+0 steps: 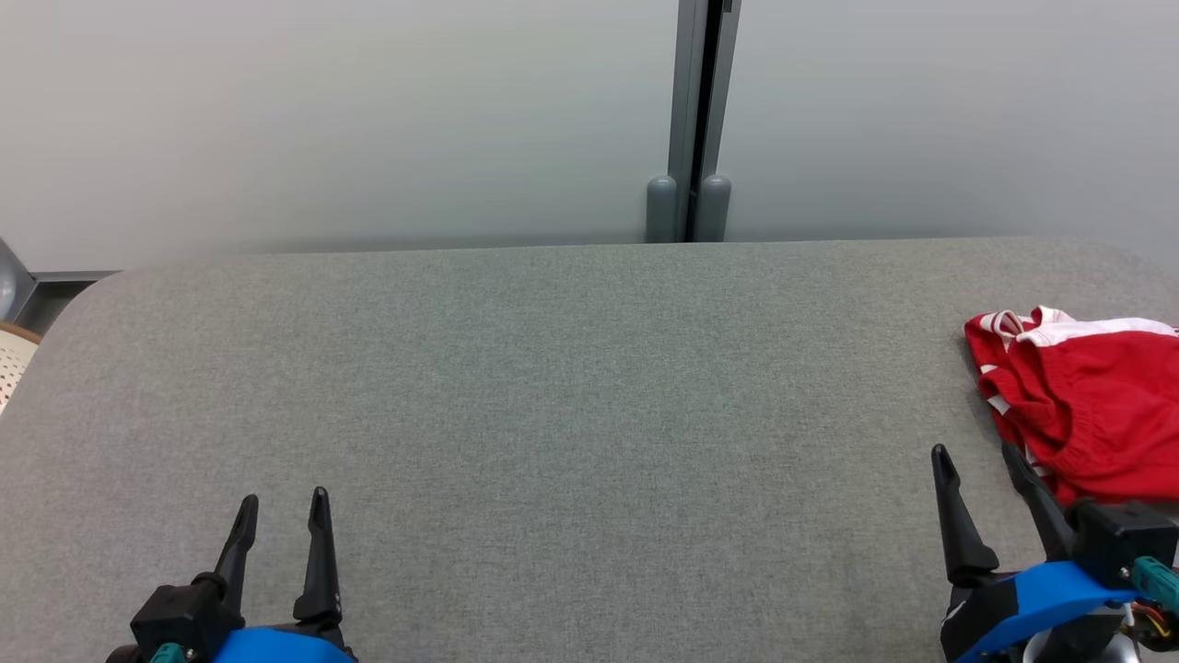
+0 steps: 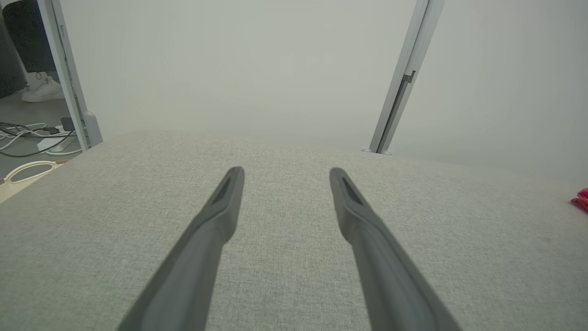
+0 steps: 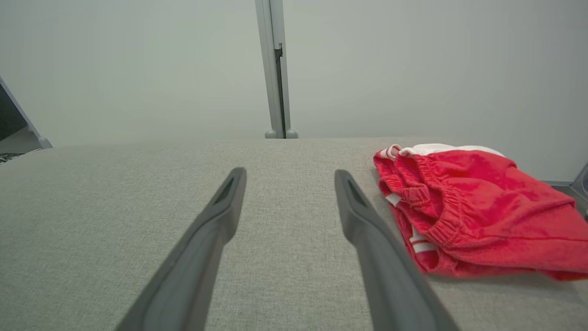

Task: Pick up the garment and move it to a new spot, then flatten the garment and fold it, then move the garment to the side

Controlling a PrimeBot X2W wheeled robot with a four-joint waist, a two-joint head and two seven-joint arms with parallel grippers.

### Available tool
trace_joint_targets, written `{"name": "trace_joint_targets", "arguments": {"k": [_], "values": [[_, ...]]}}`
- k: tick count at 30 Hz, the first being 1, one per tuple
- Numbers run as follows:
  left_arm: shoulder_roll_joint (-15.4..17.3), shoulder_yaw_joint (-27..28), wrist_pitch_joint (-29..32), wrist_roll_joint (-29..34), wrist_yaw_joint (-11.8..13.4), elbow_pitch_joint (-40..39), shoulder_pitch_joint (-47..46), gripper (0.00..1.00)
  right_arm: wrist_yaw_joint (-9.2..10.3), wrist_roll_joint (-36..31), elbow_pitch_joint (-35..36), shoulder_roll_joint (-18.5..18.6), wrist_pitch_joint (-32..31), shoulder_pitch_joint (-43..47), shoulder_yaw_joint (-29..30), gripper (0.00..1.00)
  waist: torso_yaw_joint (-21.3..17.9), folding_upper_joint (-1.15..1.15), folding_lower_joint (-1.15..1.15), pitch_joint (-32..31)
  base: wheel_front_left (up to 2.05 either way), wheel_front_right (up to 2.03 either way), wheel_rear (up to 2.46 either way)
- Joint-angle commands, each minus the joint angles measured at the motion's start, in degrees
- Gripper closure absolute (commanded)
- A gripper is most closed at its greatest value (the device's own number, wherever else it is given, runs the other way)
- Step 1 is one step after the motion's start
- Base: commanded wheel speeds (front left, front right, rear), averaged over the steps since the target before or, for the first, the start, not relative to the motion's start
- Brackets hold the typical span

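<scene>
In your head view, the left gripper (image 1: pixel 284 499) is hovering at the lower left over the grey fabric table (image 1: pixel 553 387), its 2 fingers parted a little and gripping nothing. The right gripper (image 1: pixel 974 453) is sitting at the lower right, likewise parted and empty. The red garment (image 1: pixel 1087 405), trimmed in white, is lying crumpled at the table's right edge, just beside the right gripper's outer finger and well apart from the left gripper.

In your left wrist view, the left gripper (image 2: pixel 285 171) is pointing along the table toward the pale wall (image 2: pixel 257 69), with bare fabric showing between its fingers. A sliver of the garment (image 2: pixel 581 198) is peeking in at the far right edge.

In your right wrist view, the right gripper (image 3: pixel 290 171) is standing open around nothing. The garment (image 3: pixel 477 207) is lying just right of the right-hand finger, its gathered waistband facing that finger. You cannot tell whether cloth and finger are touching.
</scene>
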State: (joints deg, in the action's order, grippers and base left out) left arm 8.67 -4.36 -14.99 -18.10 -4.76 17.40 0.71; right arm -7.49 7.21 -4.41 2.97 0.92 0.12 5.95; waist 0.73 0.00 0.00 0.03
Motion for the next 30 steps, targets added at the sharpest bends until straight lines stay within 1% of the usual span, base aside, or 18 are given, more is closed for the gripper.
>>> {"name": "trace_joint_targets", "arguments": {"k": [1, 5, 6, 14, 21, 22, 23, 24, 25, 30], "values": [[0.2, 0.3, -0.2, 0.2, -0.1, -0.2, 0.4, 0.0, -0.01, 0.4, -0.1, -0.1, 0.3, 0.4, -0.1, 0.0, -0.2, 0.0, 0.0, 0.1, 0.0, 0.0, 0.0], [0.0, 0.4, -0.2, 0.0, -0.2, 0.1, 0.7, 0.0, -0.02, 0.5, -0.5, -0.1, 0.4, 0.3, -0.5, 0.0, -0.6, 0.0, 0.0, 0.1, 0.0, 0.0, 0.0], [-0.1, 0.2, 0.0, 0.0, 0.0, 0.1, 0.2, 1.0, 0.01, 0.4, -0.5, 0.0, 0.1, 0.0, -0.5, 1.0, -0.6, 0.0, 0.0, 0.1, 0.0, 0.0, 0.0], [-1.4, 0.0, 0.5, -0.7, 0.0, 3.1, 1.6, 1.0, 0.01, 1.2, -4.3, -0.3, -0.5, 0.5, -0.4, 1.0, -0.6, 0.0, 0.0, 0.1, 0.0, 0.0, 0.0], [-1.8, 1.2, 2.7, -7.8, -0.3, 2.6, 0.6, 1.0, 0.01, 9.3, -4.9, -0.3, -1.4, -0.4, -0.2, 1.0, -0.6, 0.0, 0.0, 0.1, 0.0, 0.0, 0.0], [-1.9, 1.4, 3.2, -9.8, -0.4, 2.3, 0.4, 1.0, 0.01, 11.5, -5.0, -0.3, -1.5, -0.5, -0.2, 1.0, -0.6, 0.0, 0.0, 0.1, 0.0, 0.0, 0.0], [-1.9, 1.4, 3.2, -9.8, -0.4, 2.3, 0.4, 1.0, 0.01, 11.5, -5.0, -0.3, -1.5, -0.5, -0.2, 1.0, -0.6, 0.0, 0.0, 0.1, 0.0, 0.0, 0.0], [-2.0, 1.7, 3.7, -11.7, -0.4, 2.2, 0.1, 1.0, 0.01, 13.7, -5.1, -0.3, -1.6, -0.7, -0.2, 1.0, -0.6, 0.0, 0.0, 0.1, 0.0, 0.0, 0.0], [-2.0, 1.7, 3.7, -11.7, -0.4, 2.2, 0.1, 1.0, 0.01, 13.7, -5.1, -0.3, -1.6, -0.7, -0.2, 1.0, -0.6, 0.0, 0.0, 0.1, 0.0, 0.0, 0.0], [-2.3, 2.4, 5.0, -16.2, -0.6, 1.7, -0.4, 1.0, 0.01, 18.9, -5.3, -0.2, -2.0, -1.1, -0.2, 1.0, -0.6, 0.0, 0.0, 0.1, 0.0, 0.0, 0.0]]}}
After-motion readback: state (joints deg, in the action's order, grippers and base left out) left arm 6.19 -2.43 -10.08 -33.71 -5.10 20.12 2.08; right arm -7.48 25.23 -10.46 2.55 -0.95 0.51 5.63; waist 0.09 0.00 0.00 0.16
